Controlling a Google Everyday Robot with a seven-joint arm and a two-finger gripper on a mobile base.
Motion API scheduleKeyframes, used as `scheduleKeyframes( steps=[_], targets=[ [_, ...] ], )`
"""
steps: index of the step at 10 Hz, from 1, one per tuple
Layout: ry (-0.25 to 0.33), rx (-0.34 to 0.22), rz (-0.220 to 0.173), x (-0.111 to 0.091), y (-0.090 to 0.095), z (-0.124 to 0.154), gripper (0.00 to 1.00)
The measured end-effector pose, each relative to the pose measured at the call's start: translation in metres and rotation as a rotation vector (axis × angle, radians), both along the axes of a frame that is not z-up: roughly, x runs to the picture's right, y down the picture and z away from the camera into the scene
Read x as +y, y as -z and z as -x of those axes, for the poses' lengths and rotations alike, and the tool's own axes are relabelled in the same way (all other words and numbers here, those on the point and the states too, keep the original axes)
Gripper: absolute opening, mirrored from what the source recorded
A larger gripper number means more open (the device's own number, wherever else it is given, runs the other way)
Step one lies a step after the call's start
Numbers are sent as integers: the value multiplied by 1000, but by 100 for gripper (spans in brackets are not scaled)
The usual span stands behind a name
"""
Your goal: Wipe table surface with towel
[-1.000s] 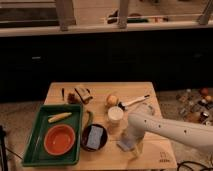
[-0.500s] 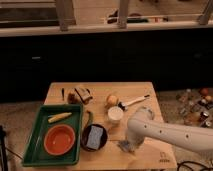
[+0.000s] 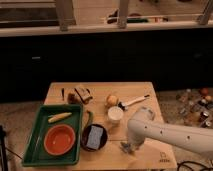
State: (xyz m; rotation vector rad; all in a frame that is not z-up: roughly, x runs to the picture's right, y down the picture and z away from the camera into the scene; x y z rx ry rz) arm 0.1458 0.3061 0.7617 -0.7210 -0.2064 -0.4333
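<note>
Grey crumpled cloth towel (image 3: 123, 147): likely soft, light, limp. Lies near the front of the pale wooden desk (image 3: 100, 91), beneath the white arm's hand (image 3: 129, 145). Best hold: a raised fold. Hand's grip: cannot tell.

The white robot arm (image 3: 170, 132) runs off the right edge. Its pincer (image 3: 128, 145) sits low at the front of the light wooden desk (image 3: 100, 90), largely hidden under the arm, with only a scrap of pale grey towel (image 3: 122, 148) showing. The small dark objects (image 3: 80, 95) at the back are too blurred to name.
</note>
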Motion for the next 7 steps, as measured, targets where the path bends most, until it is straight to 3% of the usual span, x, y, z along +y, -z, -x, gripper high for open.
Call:
scheduleKeyframes(
  steps=[4, 7],
  targets=[
    [14, 10, 43, 6, 3, -10, 0],
    [-5, 75, 13, -5, 5, -35, 0]
  ],
)
